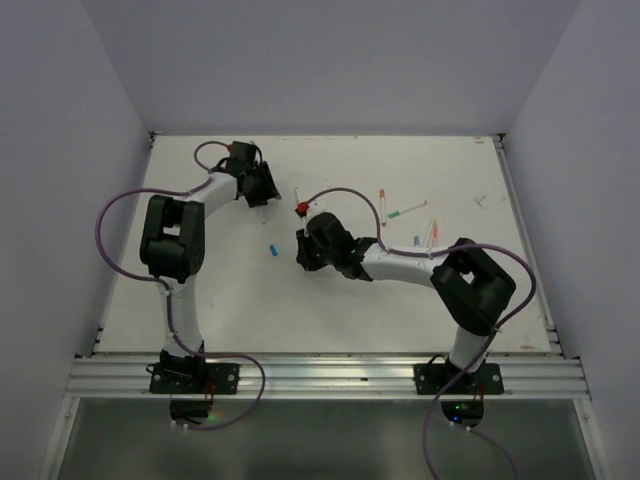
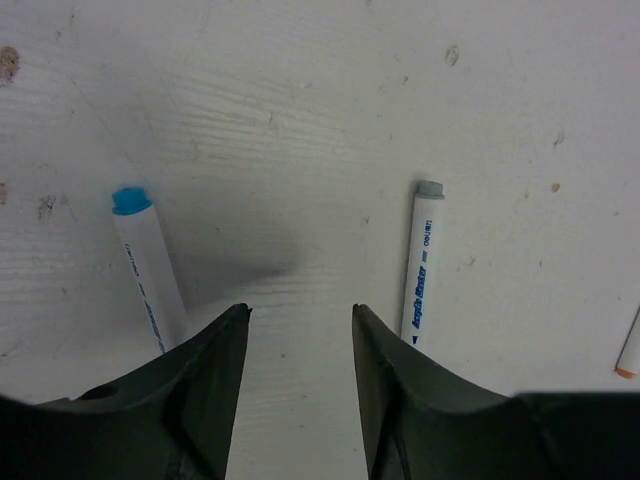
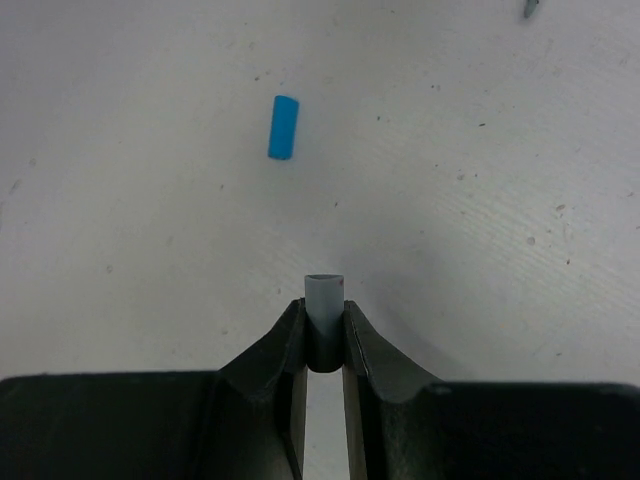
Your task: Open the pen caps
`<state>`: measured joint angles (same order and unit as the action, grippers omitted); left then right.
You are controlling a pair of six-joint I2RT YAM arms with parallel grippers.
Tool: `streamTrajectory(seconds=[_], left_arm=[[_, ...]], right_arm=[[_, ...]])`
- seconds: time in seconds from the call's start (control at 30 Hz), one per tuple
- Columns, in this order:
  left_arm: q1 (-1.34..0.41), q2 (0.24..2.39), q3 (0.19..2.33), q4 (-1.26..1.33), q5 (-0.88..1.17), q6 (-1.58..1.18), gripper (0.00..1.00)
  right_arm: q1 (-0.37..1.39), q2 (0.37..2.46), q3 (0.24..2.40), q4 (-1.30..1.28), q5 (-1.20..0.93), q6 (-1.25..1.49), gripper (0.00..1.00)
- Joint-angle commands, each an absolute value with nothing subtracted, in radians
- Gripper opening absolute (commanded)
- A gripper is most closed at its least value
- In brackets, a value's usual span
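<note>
My right gripper is shut on a small grey pen cap and holds it just above the table. A loose blue pen cap lies on the table ahead of it, also seen in the top view, just left of the right gripper. My left gripper is open and empty, low over the table at the back left. A white pen barrel with a blue end lies by its left finger. A white barrel with a grey end lies by its right finger.
Several more pens with coloured ends lie scattered at the back right of the white table. The loose blue pen cap lies between the grippers. An orange-tipped pen shows at the left wrist view's right edge. Grey walls surround the table.
</note>
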<state>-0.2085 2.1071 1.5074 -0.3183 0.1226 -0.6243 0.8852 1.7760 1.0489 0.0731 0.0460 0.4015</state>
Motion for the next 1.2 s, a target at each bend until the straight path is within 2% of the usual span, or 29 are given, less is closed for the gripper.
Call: streamTrajectory(seconds=[0.0,0.1,0.13,0.27,0.43,0.47,0.63,0.67,0.73,0.93,1.07,1.17], left_arm=[[-0.199,1.932,1.519,-0.311,0.161,-0.624,0.53],[-0.198,1.815,1.493,-0.308,0.17,-0.627,0.61],[-0.198,1.786,1.48,-0.31,0.169,-0.626,0.67],[-0.198,1.631,1.437,-0.327,0.147,-0.591,0.77],[-0.198,1.422,1.33,-0.377,0.066,-0.531,0.84],[-0.199,1.395,1.312,-0.385,0.054,-0.516,0.85],[-0.199,1.22,1.183,-0.431,0.003,-0.482,0.93],[-0.199,1.185,1.169,-0.439,-0.021,-0.474,0.94],[-0.198,1.157,1.137,-0.46,-0.041,-0.469,0.98],[-0.198,1.089,1.108,-0.471,-0.064,-0.453,1.0],[-0.199,1.054,1.1,-0.469,-0.069,-0.439,1.0],[-0.198,1.025,1.074,-0.457,-0.061,-0.434,1.0]], right_arm=[[0.877,1.848,1.147,0.034,0.161,0.426,0.01],[0.871,1.92,1.216,0.003,0.193,0.452,0.03],[0.871,1.934,1.233,0.003,0.21,0.459,0.04],[0.868,2.0,1.298,-0.054,0.262,0.5,0.11],[0.862,2.048,1.348,-0.09,0.308,0.526,0.18],[0.862,2.055,1.351,-0.095,0.313,0.526,0.24],[0.856,2.046,1.356,-0.11,0.319,0.535,0.38],[0.854,2.031,1.355,-0.118,0.324,0.535,0.46],[0.854,2.01,1.35,-0.121,0.33,0.526,0.55],[0.827,1.905,1.358,-0.179,0.337,0.471,0.69],[0.749,1.827,1.351,-0.239,0.342,0.446,0.7],[0.669,1.792,1.354,-0.288,0.359,0.428,0.66]])
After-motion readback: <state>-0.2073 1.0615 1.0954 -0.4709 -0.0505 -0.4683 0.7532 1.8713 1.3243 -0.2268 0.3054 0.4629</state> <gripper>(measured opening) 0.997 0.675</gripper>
